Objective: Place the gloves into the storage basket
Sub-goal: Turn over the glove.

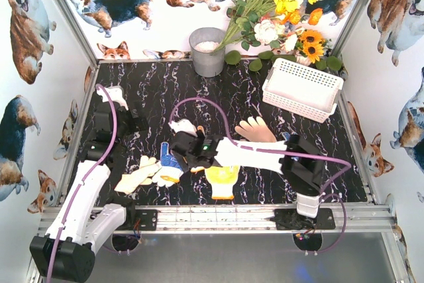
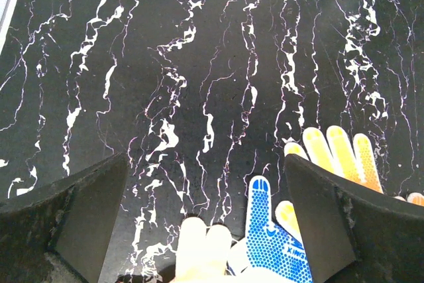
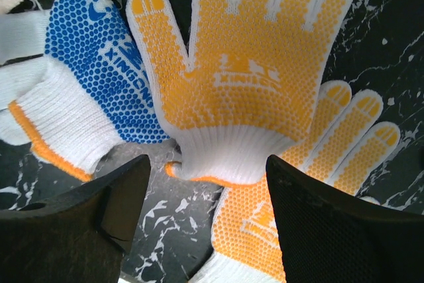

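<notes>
Gloves lie in a pile at the middle front of the black marble table. A blue-dotted glove (image 3: 99,51) with an orange cuff lies beside two yellow-dotted gloves (image 3: 245,64). My right gripper (image 3: 207,160) hangs open just above the yellow gloves' cuffs, touching nothing. My left gripper (image 2: 206,158) is open too, with nothing between its jaws. A cream rubber glove (image 1: 255,130) lies further back. The white storage basket (image 1: 295,105) stands at the far right.
A grey metal bucket (image 1: 207,51) stands at the back centre beside a bunch of flowers (image 1: 278,11). Purple cables loop over both arms. Printed walls close in the table.
</notes>
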`<action>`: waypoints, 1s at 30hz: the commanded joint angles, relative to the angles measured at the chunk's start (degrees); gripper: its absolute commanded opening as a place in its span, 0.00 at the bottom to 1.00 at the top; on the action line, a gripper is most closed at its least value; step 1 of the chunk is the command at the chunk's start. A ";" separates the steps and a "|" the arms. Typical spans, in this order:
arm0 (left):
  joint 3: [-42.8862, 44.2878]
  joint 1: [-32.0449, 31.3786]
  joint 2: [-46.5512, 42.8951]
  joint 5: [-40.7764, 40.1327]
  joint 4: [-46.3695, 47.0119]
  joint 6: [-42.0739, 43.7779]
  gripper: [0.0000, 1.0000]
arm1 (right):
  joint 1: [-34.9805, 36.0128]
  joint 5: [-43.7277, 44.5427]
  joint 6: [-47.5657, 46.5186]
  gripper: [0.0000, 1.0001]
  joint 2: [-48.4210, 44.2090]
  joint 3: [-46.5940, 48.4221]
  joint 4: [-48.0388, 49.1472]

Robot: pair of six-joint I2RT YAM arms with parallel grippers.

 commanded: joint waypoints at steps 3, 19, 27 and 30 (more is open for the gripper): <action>-0.34 1.41 -0.30 -0.19 0.06 0.17 0.97 | 2.60 6.99 -4.97 0.73 6.01 8.46 -5.91; -0.48 3.02 0.65 3.05 0.79 -0.35 0.98 | 5.16 21.14 -6.03 0.71 17.04 19.37 -18.59; -0.47 3.84 1.44 3.04 0.75 -0.48 0.99 | 4.36 22.71 -12.88 0.65 22.18 24.51 -17.30; -0.13 4.14 1.58 3.00 0.60 -0.24 0.98 | 3.59 23.27 -15.31 0.36 23.00 26.31 -18.19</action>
